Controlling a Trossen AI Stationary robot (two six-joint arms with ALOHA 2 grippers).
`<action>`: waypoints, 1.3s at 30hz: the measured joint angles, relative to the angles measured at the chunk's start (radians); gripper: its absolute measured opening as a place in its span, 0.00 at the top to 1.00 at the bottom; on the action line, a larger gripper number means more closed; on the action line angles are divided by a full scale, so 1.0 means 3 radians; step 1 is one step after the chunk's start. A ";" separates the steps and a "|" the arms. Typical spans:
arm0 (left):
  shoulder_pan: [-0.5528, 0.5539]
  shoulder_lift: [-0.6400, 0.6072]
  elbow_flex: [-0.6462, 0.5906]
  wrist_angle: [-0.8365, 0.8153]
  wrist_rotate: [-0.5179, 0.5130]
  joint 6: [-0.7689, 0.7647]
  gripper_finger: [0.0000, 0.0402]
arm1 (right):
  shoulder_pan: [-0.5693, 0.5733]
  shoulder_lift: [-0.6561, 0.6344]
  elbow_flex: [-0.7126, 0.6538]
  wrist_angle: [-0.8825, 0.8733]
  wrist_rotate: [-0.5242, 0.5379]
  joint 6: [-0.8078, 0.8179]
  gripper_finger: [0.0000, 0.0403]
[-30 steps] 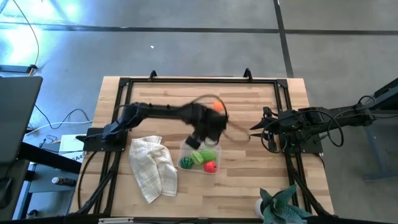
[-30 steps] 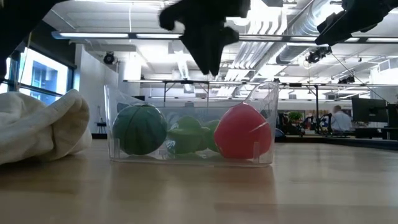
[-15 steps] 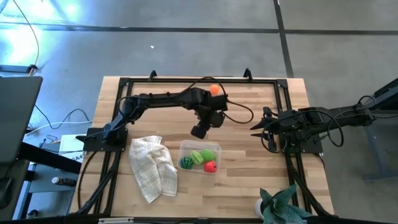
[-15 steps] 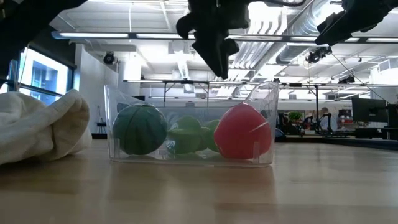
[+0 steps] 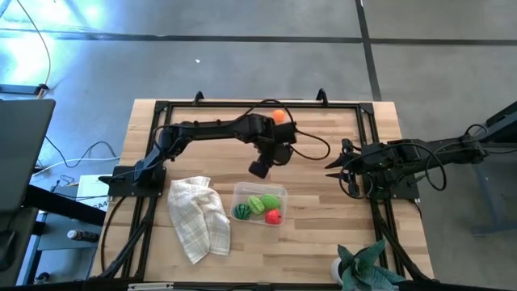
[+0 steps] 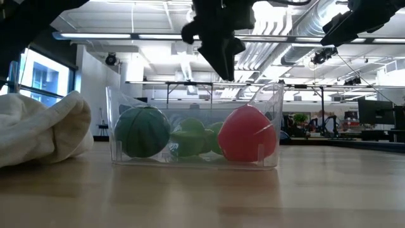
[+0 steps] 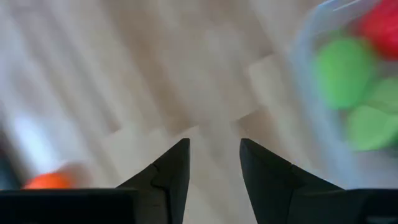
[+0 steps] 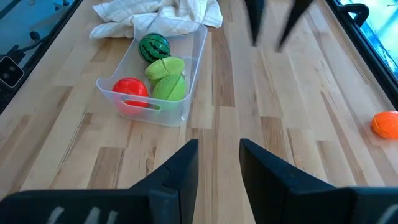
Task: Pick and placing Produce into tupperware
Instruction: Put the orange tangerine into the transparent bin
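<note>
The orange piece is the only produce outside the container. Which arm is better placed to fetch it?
Probably left. The left gripper hangs empty, jaws apart, near the orange piece; the right gripper waits at the table's right side.

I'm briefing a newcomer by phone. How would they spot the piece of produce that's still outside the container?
Start at the wooden table and go to its far edge, away from the clear container and white cloth. The orange toy lies there on bare wood beside the left arm, the only orange piece and the only one not boxed.

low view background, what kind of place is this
Probably a big open lab or industrial workspace: exposed ceiling ducts, long strip lights, and workbenches with equipment far behind the tupperware on the wooden table.
</note>
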State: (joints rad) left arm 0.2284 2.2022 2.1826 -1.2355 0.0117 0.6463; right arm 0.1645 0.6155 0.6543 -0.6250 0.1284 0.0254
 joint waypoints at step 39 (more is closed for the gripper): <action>0.1646 0.0002 0.0000 0.0467 0.0991 0.0868 0.68 | 0.0000 0.0000 0.0000 0.0000 0.0000 0.0000 0.74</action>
State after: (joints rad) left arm 0.7223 2.2028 2.1826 -1.0953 0.3089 0.9067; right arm 0.1643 0.6155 0.6541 -0.6250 0.1284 0.0255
